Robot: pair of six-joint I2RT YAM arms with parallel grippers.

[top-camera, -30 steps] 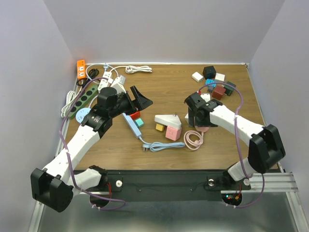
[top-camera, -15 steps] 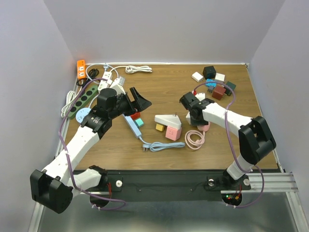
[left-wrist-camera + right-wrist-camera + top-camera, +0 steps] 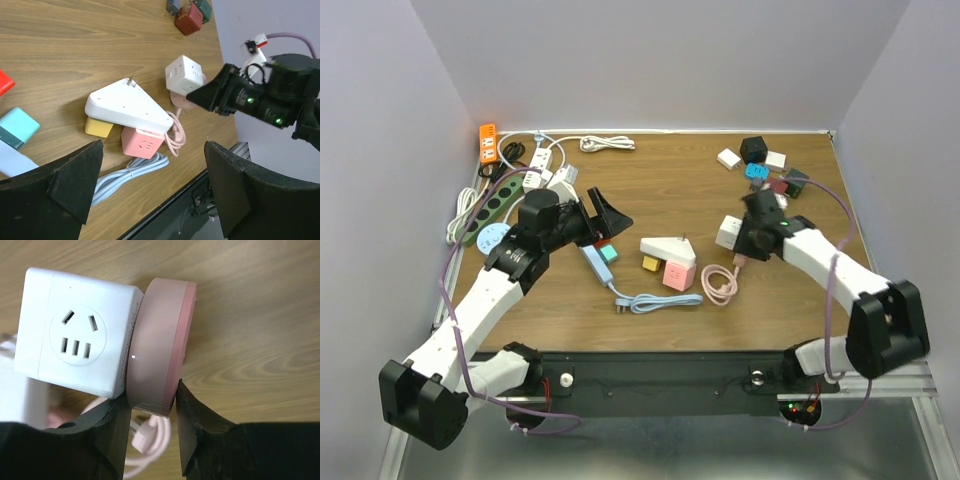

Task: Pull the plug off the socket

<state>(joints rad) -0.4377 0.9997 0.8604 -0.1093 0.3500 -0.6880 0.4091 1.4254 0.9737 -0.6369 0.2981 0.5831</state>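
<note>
Right wrist view:
- Logging the right pincer closing narrow on the pink plug, one finger pressing on each side of the disc at its lower edge.
- Finding the pink plug sitting flush against one side face of the white cube socket, touching along that face and not yet separated from it.
- Seeing the socket's top face turned up to the camera, showing one outlet pattern.
- Noting both lying on the wooden counter, with the pink cable trailing out below the plug.

Top view, taking the white cube socket as the landmark:
- Tracing the pink cable coiling in loops just on the arm-base side of the socket.
- Spotting a cluster of small cubes (red, blue, black, white) on the far side of the socket, near but apart from it.
- Placing the white triangular block just to the left of the socket, overlapping a yellow cube and a pink cube.
- Following a light blue cable running left of the socket, past the pink cube, on the arm-base side.

Left wrist view:
- Recording the left pincer hanging spread wide and gripping nothing, well to the left of the socket and raised off the counter.
- Catching the triangular block and the socket between its fingers in this view.
</note>
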